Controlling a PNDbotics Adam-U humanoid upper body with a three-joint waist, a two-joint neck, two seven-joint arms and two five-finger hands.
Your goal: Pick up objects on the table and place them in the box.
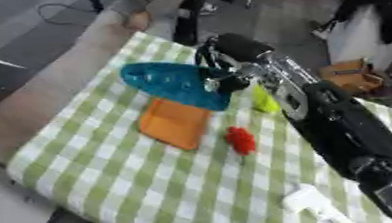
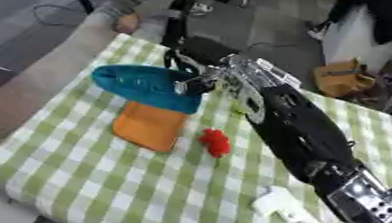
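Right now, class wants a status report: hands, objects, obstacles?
Right hand holding teal object, fingers unclear. Left hand unseen. Orange piece, red object, yellow object on table.

Right robot hand (image 1: 224, 66) holding teal object (image 1: 166, 83); orange pad (image 1: 174, 122), red object (image 1: 240, 140) on checked cloth (image 1: 126, 179).

The right hand (image 1: 223, 78) grips the blue object's (image 1: 166, 83) end, its fingers unreadable, and the arm partly hides a yellow-green object (image 1: 265, 100).

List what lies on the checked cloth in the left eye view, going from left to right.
Orange box → red object → yellow-green object → white object, near the lower edge.
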